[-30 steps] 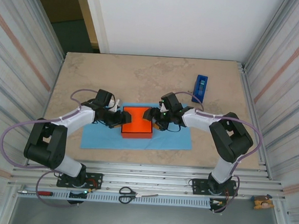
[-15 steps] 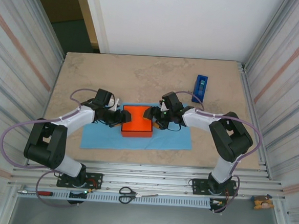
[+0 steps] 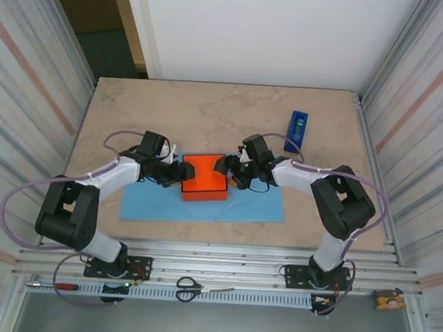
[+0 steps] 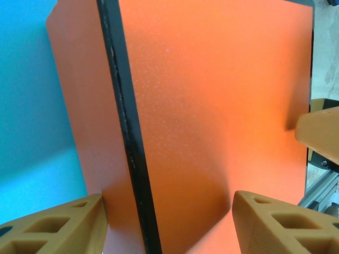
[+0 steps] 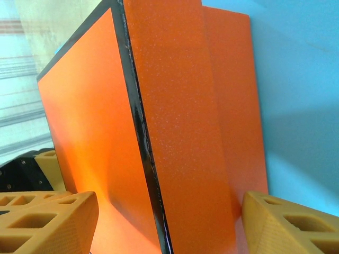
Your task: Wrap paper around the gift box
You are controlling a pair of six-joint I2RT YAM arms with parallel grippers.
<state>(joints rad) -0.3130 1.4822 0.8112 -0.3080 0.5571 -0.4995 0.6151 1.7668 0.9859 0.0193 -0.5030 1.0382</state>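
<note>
The left fingers [image 4: 53,233] and right fingers [image 5: 42,222] each clamped one side of the gift box [image 3: 205,178], presumably so you could centre it on the paper [image 3: 150,203] toward the near edge of the worktop [image 3: 210,112].

No text, label, brand, number or sign is reading legibly in any view. The gift box [image 3: 205,178] is presenting plain orange faces with a dark seam line along one edge. The paper [image 3: 257,206] is presenting plain blue. The blue tape dispenser [image 3: 296,131], standing on the bench [image 3: 210,112], is appearing too small for any marking on it to be made out.
</note>
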